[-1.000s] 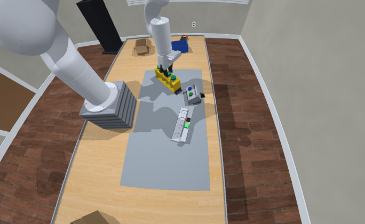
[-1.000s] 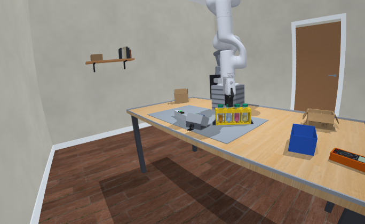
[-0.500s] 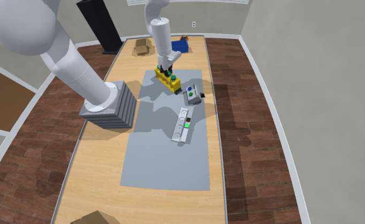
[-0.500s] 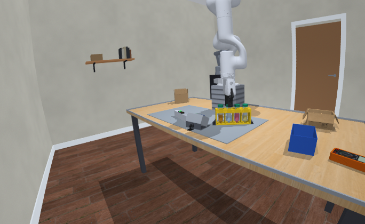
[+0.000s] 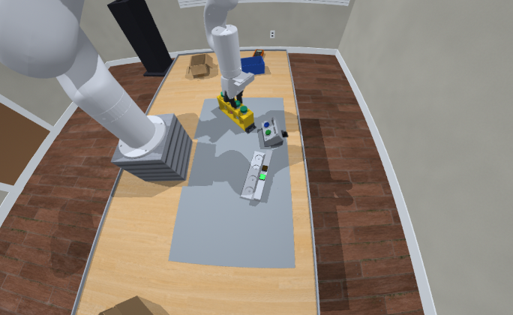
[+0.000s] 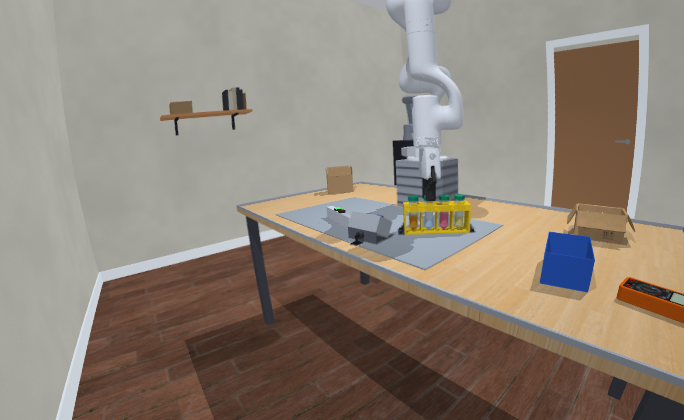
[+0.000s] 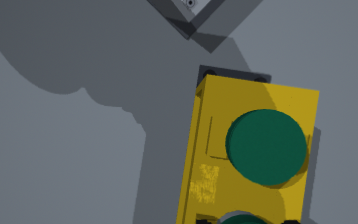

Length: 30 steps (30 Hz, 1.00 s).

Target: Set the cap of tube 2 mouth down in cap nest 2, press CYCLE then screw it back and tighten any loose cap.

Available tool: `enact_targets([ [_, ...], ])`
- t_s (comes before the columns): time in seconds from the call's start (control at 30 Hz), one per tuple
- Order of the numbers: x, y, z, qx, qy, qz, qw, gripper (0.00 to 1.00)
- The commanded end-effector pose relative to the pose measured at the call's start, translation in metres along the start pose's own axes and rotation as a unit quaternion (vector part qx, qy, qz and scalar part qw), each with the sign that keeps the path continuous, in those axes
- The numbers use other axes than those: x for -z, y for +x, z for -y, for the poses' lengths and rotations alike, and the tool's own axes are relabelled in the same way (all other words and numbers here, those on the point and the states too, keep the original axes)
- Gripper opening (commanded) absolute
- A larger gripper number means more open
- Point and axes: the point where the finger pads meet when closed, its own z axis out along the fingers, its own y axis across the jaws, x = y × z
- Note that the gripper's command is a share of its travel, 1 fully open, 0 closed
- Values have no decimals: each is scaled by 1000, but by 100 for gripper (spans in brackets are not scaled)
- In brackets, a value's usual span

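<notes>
The yellow decapping station stands on the grey mat with four tubes, each with a green cap. My gripper stands upright over the rack and is shut on the cap of tube 3, second from the key housing end. The caps of tube 4, tube 2 and tube 1 sit on their tubes. In the wrist view the fingertips and the gripped cap show only at the bottom edge. The cap tray has empty nests, and its green lamp is lit.
The key housing with the blue CYCLE key and the green READY key sits just past the tube 4 end. A blue bin, an open carton and an orange meter lie farther off.
</notes>
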Motion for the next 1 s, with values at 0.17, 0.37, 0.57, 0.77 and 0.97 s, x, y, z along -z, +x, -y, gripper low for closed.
enact_targets([
  [0.17, 0, 0, 1, -74, 1, 1, 997, 0],
  [0.37, 0, 0, 1, -134, 1, 1, 991, 0],
  [0.57, 0, 0, 1, -174, 1, 2, 985, 0],
  [0.77, 0, 0, 1, -198, 1, 1, 980, 46],
  [0.97, 0, 0, 1, -198, 1, 2, 980, 46],
])
